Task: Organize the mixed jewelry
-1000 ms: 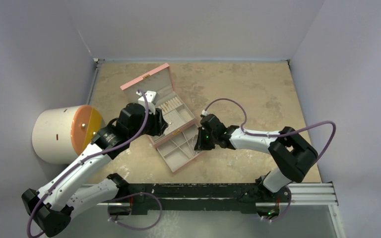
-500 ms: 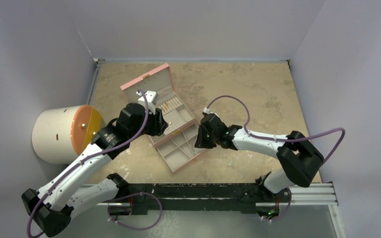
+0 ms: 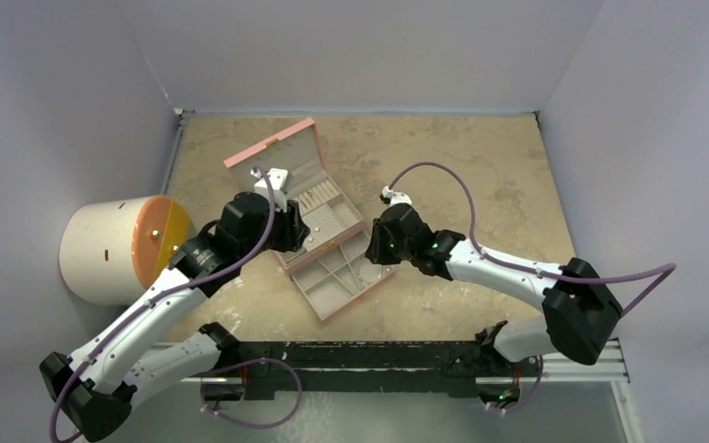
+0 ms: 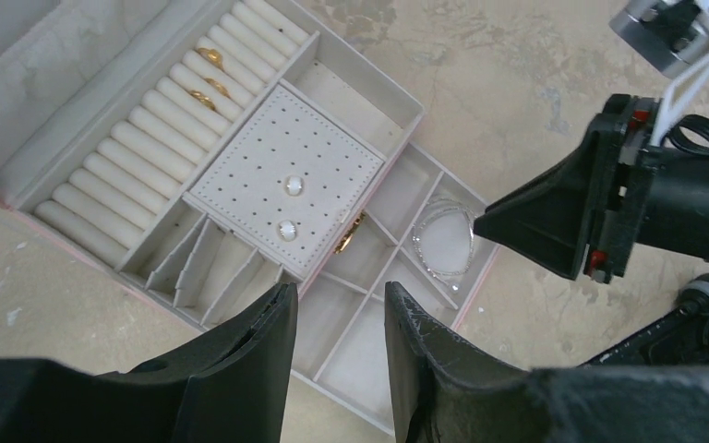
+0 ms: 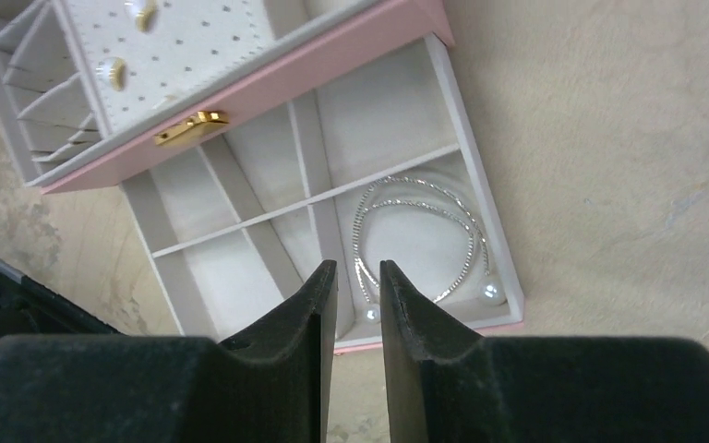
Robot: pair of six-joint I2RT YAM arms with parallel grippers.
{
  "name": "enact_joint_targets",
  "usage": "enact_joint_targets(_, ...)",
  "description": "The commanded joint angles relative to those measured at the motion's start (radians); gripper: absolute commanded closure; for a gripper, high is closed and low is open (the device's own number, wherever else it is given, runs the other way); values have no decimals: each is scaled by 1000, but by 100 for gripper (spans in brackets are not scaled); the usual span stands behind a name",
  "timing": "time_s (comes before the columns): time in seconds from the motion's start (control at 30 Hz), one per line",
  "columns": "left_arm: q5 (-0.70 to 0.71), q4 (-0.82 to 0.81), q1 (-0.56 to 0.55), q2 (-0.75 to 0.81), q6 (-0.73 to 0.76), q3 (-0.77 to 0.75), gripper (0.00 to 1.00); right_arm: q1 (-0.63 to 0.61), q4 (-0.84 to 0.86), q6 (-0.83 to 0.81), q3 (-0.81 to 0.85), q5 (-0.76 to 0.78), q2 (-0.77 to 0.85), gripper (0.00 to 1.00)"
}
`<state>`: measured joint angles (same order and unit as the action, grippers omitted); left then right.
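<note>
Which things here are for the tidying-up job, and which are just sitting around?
For the job:
- gold rings in the ring rolls
- pearl studs on the dotted pad
- silver bangle in the drawer
- pink box that holds them all

Just sitting around:
- big white drum with the orange face, on the left

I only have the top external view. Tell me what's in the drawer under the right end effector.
Observer: A silver bracelet with pearl ends lies in the corner compartment of the drawer.
Operator: Report that end effector's state.
Observer: The right end effector is narrowly open and holds nothing. Its tips line up with the divider beside the bracelet.
Operator: Now find me the rings.
Observer: The left wrist view shows three gold rings tucked into the ring rolls.
</note>
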<state>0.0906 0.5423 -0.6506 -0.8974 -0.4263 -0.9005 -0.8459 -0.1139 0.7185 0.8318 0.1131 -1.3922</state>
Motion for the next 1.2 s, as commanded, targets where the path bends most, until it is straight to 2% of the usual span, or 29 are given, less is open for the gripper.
enact_joint_targets(0.0,116,-12,-2,52,-13,-6,61,-5,120,-136,-46,-47,73,74)
enact_joint_targets(0.13,227,-19,-1,136,-30,-1,61,-13,271,-185,-173,-162,153,73)
enact_joint_targets(0.33,288,-44,12,225,-34,6,60,-69,343,-216,-268,-200,197,71)
enact_joint_targets(0.5,313,-65,24,273,-35,20,60,-124,368,-214,-311,-172,175,71)
enact_joint_targets(0.73,324,-60,33,254,-37,15,59,-176,440,-190,-369,-102,124,68)
enact_joint_targets(1.17,303,-67,54,233,-37,17,58,-224,496,-177,-349,17,0,69)
